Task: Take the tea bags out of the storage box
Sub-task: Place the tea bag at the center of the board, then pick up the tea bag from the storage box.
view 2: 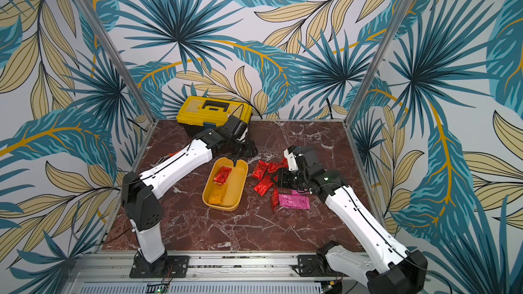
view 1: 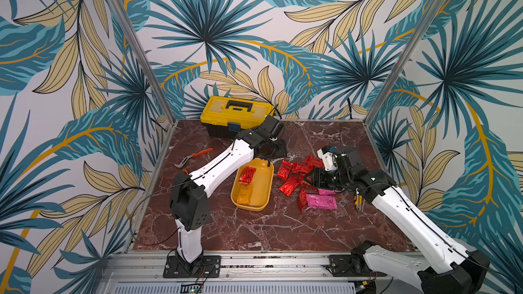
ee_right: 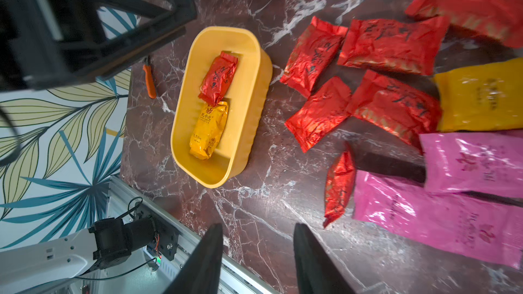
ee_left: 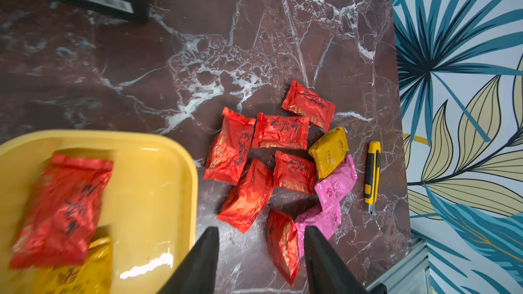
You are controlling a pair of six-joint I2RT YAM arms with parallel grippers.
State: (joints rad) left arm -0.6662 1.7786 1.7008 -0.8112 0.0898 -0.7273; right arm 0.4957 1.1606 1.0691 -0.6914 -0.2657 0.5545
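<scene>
Marble table (view 1: 254,230) bare between storage box (view 1: 250,207) and front rail (view 1: 268,261); left tool (ee_left: 260,229), right tool (ee_right: 258,225) gape empty.

The left arm (view 1: 223,162) stretches forward and inward with its wrist bent down. The left gripper (ee_left: 260,229) has its jaws apart and empty. The right arm (view 1: 407,210) reaches inward, low, and the right gripper (ee_right: 258,225) likewise stands parted, holding nothing.

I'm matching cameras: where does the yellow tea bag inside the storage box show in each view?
Both top views: yellow tea bag at the storage box's near end.
Left wrist: yellow tea bag, blurred, against the red tea bag.
Right wrist: yellow tea bag touching it too.
Landmark: that red tea bag.
</scene>
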